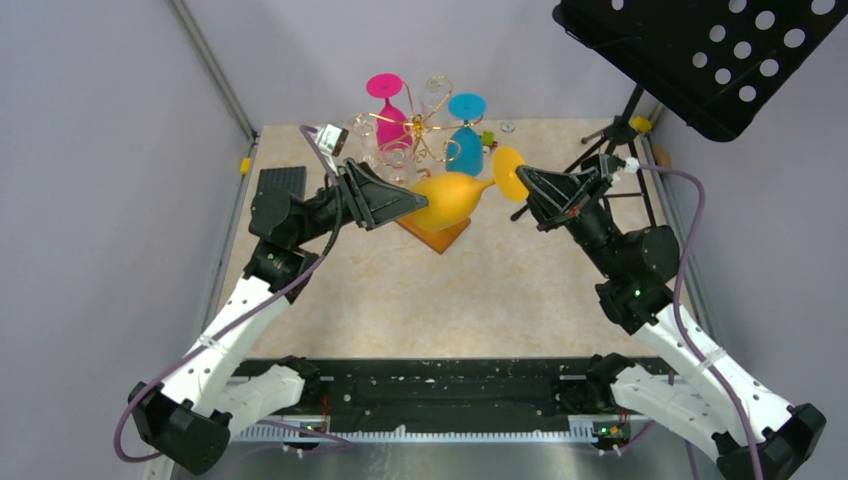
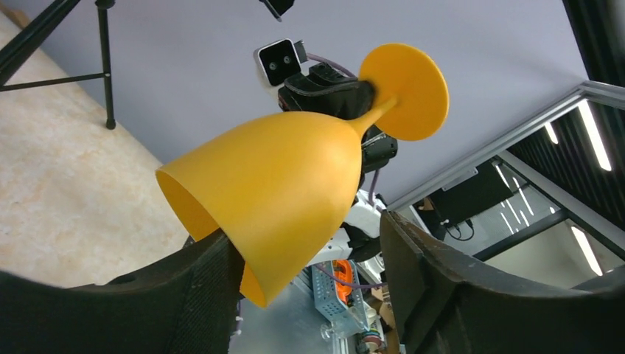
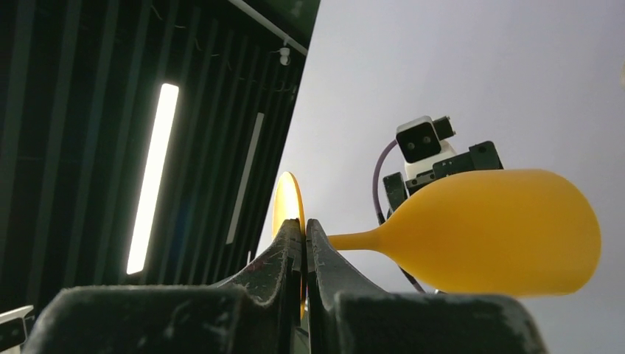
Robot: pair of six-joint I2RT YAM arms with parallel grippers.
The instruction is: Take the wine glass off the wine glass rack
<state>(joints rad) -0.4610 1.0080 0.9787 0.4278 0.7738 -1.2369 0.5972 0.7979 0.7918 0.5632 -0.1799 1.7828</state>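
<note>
An orange wine glass [image 1: 455, 198] lies on its side in the air in front of the gold wire wine glass rack [image 1: 428, 128], over the rack's wooden base [image 1: 440, 236]. My right gripper [image 1: 522, 181] is shut on the glass's flat foot [image 3: 288, 203], pinched edge-on between its fingertips in the right wrist view [image 3: 304, 226]. My left gripper [image 1: 415, 205] is open at the bowl's mouth. In the left wrist view the bowl [image 2: 280, 184] rests against one finger [image 2: 206, 287], while the other finger [image 2: 413, 265] stands apart from it.
A pink glass [image 1: 386, 108], a blue glass [image 1: 466, 128] and clear glasses [image 1: 364, 131] hang on the rack. A black music stand [image 1: 700, 50] on tripod legs [image 1: 612, 135] overhangs the back right. A black pad [image 1: 280, 181] lies at the left edge.
</note>
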